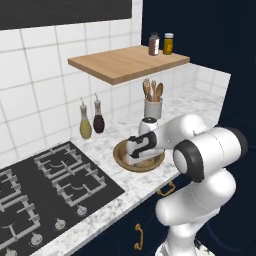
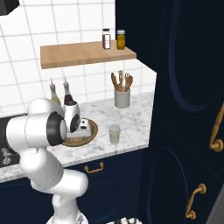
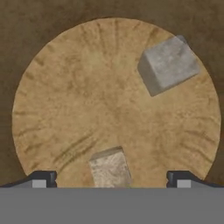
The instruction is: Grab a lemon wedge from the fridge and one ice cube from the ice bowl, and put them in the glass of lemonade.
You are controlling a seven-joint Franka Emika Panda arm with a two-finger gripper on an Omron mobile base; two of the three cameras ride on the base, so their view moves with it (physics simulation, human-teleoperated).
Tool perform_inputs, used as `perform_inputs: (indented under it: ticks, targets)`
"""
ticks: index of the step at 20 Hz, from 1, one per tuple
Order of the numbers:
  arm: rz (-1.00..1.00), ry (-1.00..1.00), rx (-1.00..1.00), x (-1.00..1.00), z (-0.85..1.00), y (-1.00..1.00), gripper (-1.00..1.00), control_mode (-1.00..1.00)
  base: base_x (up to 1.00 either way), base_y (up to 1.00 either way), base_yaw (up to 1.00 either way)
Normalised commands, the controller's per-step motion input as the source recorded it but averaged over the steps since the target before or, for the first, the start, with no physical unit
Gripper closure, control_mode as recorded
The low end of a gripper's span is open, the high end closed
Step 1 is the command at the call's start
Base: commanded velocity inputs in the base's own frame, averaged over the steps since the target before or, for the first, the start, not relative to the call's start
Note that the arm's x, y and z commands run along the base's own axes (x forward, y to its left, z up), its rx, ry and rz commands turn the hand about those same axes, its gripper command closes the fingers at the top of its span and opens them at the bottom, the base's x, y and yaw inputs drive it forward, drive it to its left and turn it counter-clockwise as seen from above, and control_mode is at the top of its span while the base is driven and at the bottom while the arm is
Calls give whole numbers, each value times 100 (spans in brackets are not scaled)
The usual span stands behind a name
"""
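Two ice cubes lie on the pale floor of the ice bowl in the hand view: one grey cube at the upper right of the frame, and the ice cube nearest the hand at the bottom centre. The gripper points straight down into the bowl, its two dark fingertips spread wide at the lower left and lower right with that nearer cube between them and nothing grasped. That straddle looks deliberate: lined up this way, a short descent and a squeeze should take one cube alone, as the task asks, while the other sits well apart.

From the left base view the hand covers most of the wooden bowl at centre frame on the marble counter. From the right base view the glass of lemonade stands just right of the bowl near the counter's front edge, a short carry away. A white utensil holder stands behind it, and two slim bottles stand by the tiled wall.

No lemon wedge can be made out in the glass; whether that half is done I cannot tell.
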Motion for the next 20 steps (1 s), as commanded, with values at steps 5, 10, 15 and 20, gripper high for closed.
perform_inputs:
  ticks: [5,10,15,20]
  targets:
    - [0,0,0,3,-42,0,-100,-100,0,0,0]
    - [0,1,0,0,-26,0,-100,-100,0,0,0]
    - [0,0,0,0,0,0,-100,-100,0,0,0]
    - [0,0,0,0,0,0,100,-100,0,0,0]
